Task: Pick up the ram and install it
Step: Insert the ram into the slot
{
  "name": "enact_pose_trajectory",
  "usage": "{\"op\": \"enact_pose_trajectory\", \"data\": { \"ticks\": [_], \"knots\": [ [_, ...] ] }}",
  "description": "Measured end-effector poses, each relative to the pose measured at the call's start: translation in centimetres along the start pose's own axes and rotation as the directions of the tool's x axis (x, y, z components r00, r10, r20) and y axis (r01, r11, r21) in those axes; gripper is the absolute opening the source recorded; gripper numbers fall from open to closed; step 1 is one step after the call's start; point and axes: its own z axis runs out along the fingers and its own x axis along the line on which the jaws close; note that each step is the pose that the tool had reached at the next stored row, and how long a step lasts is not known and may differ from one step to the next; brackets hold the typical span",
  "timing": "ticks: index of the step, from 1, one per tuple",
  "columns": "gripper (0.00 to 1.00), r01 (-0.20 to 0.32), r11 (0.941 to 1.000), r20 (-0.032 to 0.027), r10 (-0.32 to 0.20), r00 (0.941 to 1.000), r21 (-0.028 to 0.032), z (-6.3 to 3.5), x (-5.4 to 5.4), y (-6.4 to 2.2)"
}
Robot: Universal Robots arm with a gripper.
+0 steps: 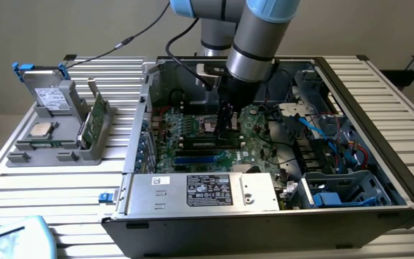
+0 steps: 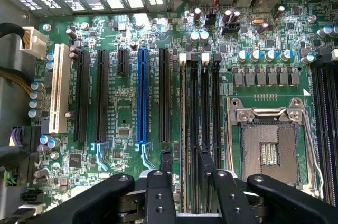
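Green, thin ram stick (image 2: 184, 129) sits in its black motherboard slot (image 2: 194, 129); gripper (image 2: 193, 176) jaws stand released, straddling it. Seat both ends evenly.

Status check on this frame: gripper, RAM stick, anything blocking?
Gripper open, low over the motherboard memory slots. Ram standing in a slot between the fingers, not gripped. Nothing in the way.

Matt black claw (image 2: 186, 182); glossy green motherboard (image 2: 127, 113); bare-metal case (image 1: 138, 102).
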Motion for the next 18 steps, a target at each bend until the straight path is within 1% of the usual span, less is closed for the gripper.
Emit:
{"op": "enact_pose_trajectory", "data": {
  "ticks": [4, 6, 7, 8, 9, 10, 11, 13, 14, 15, 16, 18],
  "knots": [
    [0.34, 0.0, 1.0, 0.0, 0.0, 1.0, 0.0016, 0.06, -0.1, 0.82],
    [0.34, 0.0, 1.0, -0.0001, 0.0, 1.0, 0.0024, -0.11, -0.1, 1.04],
    [0.34, 0.0, 1.0, -0.0002, 0.0, 1.0, 0.0038, -0.23, -0.1, 1.11],
    [0.34, 0.002, 1.0, -0.0004, -0.002, 1.0, 0.0068, -0.33, 0.0, 1.21],
    [0.34, 0.003, 0.9999, -0.0005, -0.003, 1.0, 0.0122, -0.41, 0.0, 1.32],
    [0.34, 0.003, 0.9998, -0.0004, -0.003, 1.0, 0.0217, -0.46, 0.0, 1.41],
    [0.34, 0.003, 0.9994, -0.0002, -0.003, 1.0, 0.0359, -0.49, 0.0, 1.47],
    [0.34, 0.003, 0.9981, 0.0, -0.003, 1.0, 0.0611, -0.56, 0.0, 1.59],
    [0.34, 0.003, 0.9975, 0.0001, -0.003, 1.0, 0.0706, -0.57, 0.0, 1.66],
    [0.34, 0.004, 0.9971, 0.0, -0.004, 1.0, 0.0761, -0.58, 0.0, 1.78],
    [0.34, 0.004, 0.9968, 0.0, -0.004, 1.0, 0.0797, -0.59, 0.0, 1.93],
    [0.34, 0.005, 0.9966, -0.0002, -0.005, 1.0, 0.0819, -0.76, 0.0, 2.26]
  ]
}}
